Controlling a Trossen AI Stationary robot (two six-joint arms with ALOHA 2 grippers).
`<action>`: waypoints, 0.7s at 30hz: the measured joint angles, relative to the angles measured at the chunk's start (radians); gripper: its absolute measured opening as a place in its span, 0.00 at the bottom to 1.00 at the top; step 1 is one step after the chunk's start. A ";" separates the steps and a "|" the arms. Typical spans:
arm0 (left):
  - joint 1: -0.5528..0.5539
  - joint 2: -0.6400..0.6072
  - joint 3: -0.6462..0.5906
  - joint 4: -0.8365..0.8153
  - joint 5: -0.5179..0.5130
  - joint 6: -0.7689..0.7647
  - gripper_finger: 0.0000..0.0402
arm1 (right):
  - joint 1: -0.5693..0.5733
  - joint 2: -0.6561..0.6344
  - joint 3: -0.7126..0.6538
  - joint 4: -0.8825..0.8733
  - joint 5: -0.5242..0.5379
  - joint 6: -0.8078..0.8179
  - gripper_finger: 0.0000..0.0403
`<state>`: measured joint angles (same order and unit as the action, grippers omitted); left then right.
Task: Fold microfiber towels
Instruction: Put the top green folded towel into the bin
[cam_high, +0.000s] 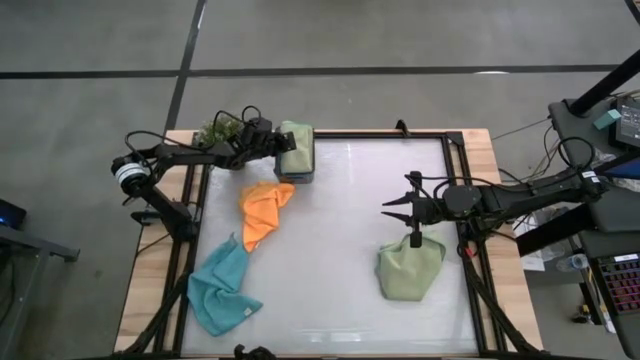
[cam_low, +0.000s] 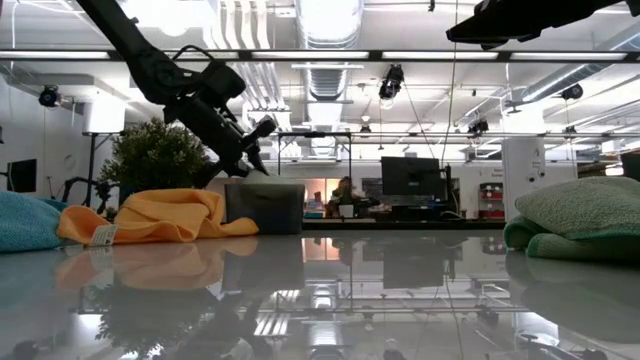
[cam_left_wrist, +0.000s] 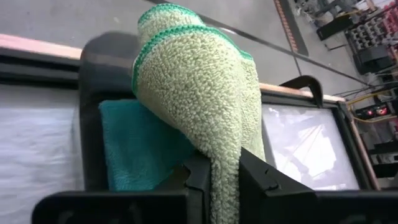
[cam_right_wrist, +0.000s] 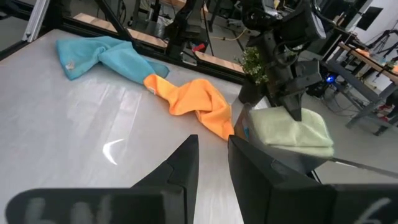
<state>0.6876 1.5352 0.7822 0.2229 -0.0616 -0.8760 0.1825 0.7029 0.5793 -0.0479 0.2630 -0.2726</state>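
A folded sage green towel (cam_left_wrist: 199, 87) lies over the small dark grey box (cam_high: 297, 176) at the table's far left. A light blue towel (cam_left_wrist: 137, 149) is in the box under it. My left gripper (cam_left_wrist: 225, 180) reaches in from the left and is shut on this green towel. An orange towel (cam_high: 262, 210) and a light blue towel (cam_high: 222, 290) lie crumpled on the left half of the table. A second sage green towel (cam_high: 410, 265) lies bunched at the right. Above its far edge my right gripper (cam_right_wrist: 212, 155) hangs open and holds nothing. My left gripper pinches the green towel's near end (cam_left_wrist: 225, 158) between its two fingers, the cloth folded in several layers. The fingers come slanting down from the table's left side. The towel arches away from them and rests on the blue towel and the box's far rim (cam_left_wrist: 112, 46).
A little green potted plant (cam_high: 218, 128) stands just left of the box, beside my left arm. The table's black frame rail (cam_high: 400, 135) runs along the far edge. The glossy middle of the table (cam_high: 340, 230) lies bare between the towels.
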 joint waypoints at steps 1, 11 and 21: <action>0.000 0.000 0.000 -0.004 0.000 0.000 0.07 | 0.000 0.000 0.000 0.000 0.000 0.000 0.20; 0.000 0.000 0.002 0.001 0.002 0.021 0.13 | 0.000 0.000 0.000 0.000 0.000 0.000 0.20; -0.002 -0.001 0.014 0.000 0.037 0.050 0.38 | 0.000 0.000 0.000 0.000 0.000 0.000 0.20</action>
<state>0.6853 1.5338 0.7961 0.2230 -0.0243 -0.8262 0.1825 0.7029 0.5793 -0.0479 0.2630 -0.2729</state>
